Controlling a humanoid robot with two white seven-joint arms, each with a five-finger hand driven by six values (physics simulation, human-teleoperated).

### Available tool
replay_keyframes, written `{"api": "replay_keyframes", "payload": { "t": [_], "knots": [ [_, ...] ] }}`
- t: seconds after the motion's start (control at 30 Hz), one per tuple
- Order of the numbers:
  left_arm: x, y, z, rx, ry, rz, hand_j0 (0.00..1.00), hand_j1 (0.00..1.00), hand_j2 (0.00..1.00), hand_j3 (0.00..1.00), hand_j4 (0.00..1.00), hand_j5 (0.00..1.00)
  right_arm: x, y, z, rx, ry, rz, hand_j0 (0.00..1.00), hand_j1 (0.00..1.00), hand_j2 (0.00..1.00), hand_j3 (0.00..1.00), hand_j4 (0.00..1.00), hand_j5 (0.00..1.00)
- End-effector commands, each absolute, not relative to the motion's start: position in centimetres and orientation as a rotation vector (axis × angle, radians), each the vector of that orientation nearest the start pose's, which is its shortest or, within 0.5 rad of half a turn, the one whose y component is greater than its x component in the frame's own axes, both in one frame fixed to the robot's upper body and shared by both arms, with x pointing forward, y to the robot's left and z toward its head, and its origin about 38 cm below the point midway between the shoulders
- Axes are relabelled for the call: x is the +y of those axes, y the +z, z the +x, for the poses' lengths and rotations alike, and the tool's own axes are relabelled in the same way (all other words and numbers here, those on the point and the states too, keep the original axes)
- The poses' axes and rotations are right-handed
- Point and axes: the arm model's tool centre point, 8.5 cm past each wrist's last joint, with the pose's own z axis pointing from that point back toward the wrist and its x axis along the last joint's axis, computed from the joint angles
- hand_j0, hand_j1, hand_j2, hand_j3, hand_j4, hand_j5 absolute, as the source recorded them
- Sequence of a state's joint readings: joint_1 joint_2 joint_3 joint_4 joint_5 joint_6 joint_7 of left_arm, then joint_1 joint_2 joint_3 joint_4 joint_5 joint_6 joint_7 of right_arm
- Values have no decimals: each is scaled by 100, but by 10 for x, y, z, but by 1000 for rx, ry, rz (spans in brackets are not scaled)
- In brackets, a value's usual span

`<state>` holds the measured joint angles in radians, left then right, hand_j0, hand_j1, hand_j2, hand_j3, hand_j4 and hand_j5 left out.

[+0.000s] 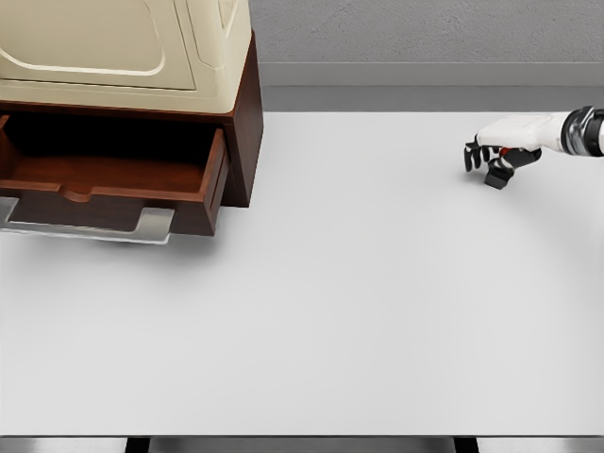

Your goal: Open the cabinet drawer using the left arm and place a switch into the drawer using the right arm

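Dark reddish-brown wood on the cabinet [247,113] and its drawer [113,184], smooth, with a faint satin sheen. Cream panels [104,42] above, smooth like painted or moulded plastic, edged with shallow raised lines. Brushed pale metal for the handle [151,226]. Matt white, even and unmarked, across the table [330,311]. Glossy white shell on the right hand [500,156], black at the fingers. Rough grey, like plaster, on the wall [425,33].
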<state>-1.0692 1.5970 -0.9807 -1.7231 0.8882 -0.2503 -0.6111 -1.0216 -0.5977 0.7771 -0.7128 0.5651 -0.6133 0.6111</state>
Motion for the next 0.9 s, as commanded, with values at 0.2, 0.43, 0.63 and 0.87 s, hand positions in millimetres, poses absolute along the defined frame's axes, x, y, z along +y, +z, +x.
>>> {"api": "replay_keyframes", "payload": {
  "t": [0.2,0.43,0.63,0.87],
  "knots": [
    [437,425,336,-1493,-1293,71,100,100,100,100,100,100,-366,202,539,-954,1949,-516,100,100,100,100,100,100],
    [437,425,336,-1494,-1295,70,100,100,100,100,100,100,-375,201,538,-937,1936,-522,100,100,100,100,100,100],
    [437,425,336,-1494,-1295,70,100,100,100,100,100,100,-384,197,535,-918,1922,-521,100,100,100,100,100,100],
    [437,425,336,-1494,-1295,70,100,100,100,100,100,100,-390,198,535,-921,1892,-525,99,99,99,99,99,99]
  ]
}}
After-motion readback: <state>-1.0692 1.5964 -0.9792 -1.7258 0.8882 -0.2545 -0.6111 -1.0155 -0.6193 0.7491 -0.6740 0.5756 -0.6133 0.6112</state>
